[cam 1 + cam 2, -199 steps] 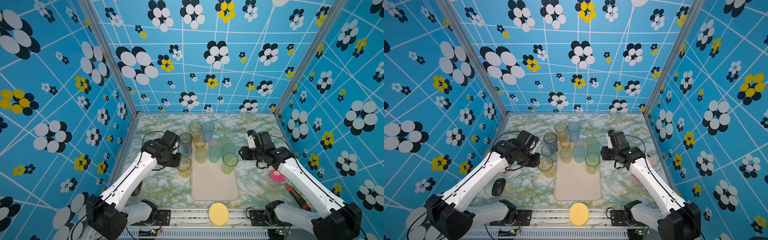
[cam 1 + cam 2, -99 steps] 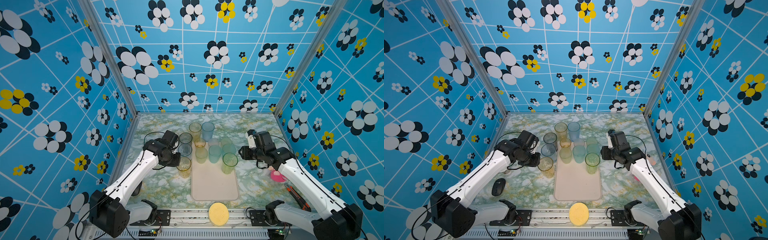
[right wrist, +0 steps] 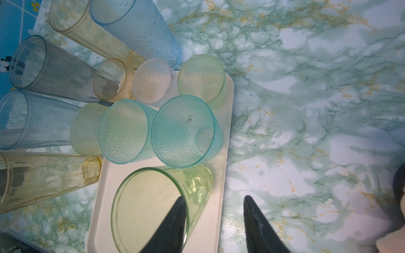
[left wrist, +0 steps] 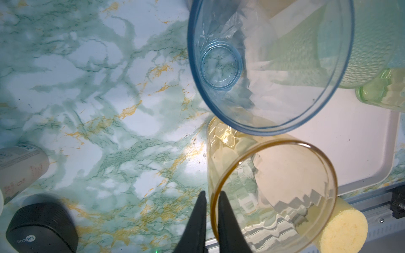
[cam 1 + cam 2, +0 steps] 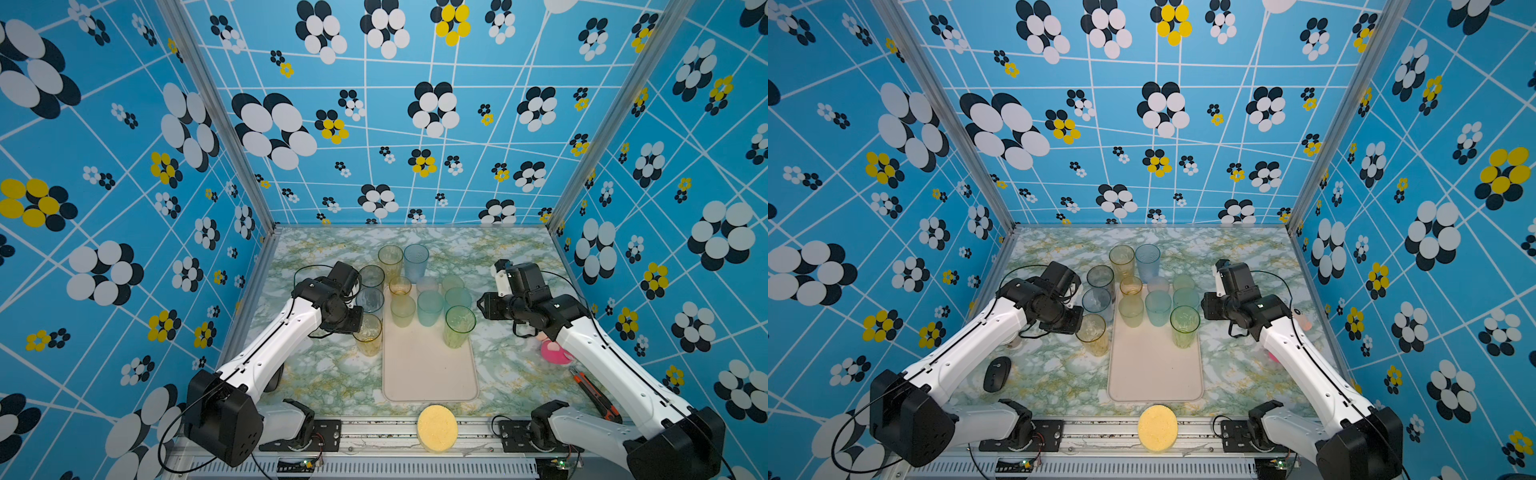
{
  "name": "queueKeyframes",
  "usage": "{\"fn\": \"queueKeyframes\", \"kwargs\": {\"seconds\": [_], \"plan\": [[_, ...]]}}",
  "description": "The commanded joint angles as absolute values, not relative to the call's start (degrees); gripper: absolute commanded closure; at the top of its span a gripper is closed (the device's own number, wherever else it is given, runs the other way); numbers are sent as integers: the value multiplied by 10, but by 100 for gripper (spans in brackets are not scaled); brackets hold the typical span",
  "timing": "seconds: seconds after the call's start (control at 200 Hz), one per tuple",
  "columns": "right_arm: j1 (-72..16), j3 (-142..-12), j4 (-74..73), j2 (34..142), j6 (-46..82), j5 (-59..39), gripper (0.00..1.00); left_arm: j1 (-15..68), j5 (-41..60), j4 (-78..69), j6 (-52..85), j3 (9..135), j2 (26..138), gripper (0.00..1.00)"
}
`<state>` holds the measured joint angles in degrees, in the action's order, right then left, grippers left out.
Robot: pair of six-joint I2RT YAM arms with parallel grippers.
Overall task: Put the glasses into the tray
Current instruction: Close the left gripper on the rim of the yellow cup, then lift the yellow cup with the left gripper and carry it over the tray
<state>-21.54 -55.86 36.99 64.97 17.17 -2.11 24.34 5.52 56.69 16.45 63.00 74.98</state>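
Observation:
A tall amber glass [image 5: 368, 337] [image 4: 274, 192] stands on the marble just left of the pinkish-cream tray [image 5: 430, 374] [image 5: 1154, 374]. My left gripper [image 4: 212, 195] is shut on its rim, one finger inside and one outside. A tall green glass [image 5: 459, 328] [image 3: 153, 208] stands on the tray's right side. My right gripper [image 3: 215, 200] is part open beside and above the green glass, clear of it. Several short glasses [image 5: 429, 307] crowd the tray's far end. A pale blue glass [image 4: 263, 65], a grey glass [image 5: 371, 276] and two tall glasses [image 5: 403, 257] stand off the tray.
A yellow round sponge [image 5: 437, 428] lies at the front edge below the tray. A pink plush toy [image 5: 555, 351] and an orange box cutter [image 5: 592, 390] lie under the right arm. A black mouse [image 5: 996, 374] and a white bottle [image 4: 19, 166] lie on the left.
My left gripper's fingers have closed onto the amber glass's rim, and the left arm has shifted slightly. The right arm and all the glasses have stayed put.

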Motion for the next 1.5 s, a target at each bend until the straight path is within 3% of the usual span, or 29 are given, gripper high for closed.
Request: {"fn": "queueKeyframes", "kwargs": {"seconds": [0.0, 0.23, 0.88, 1.19, 1.5], "plan": [[-212, -550, 367, 649, 166, -29, 54, 240, 40, 581, 150, 630, 757, 89], [-212, -552, 366, 653, 168, -31, 54, 245, 19, 604, 138, 641, 758, 96], [-212, -571, 382, 659, 170, -26, 55, 386, -52, 743, 136, 808, 772, 97], [-212, -596, 400, 680, 166, -17, 55, 455, -54, 743, 109, 901, 836, 97], [-212, -608, 407, 687, 167, -15, 55, 471, -48, 728, 75, 962, 901, 97]]}}
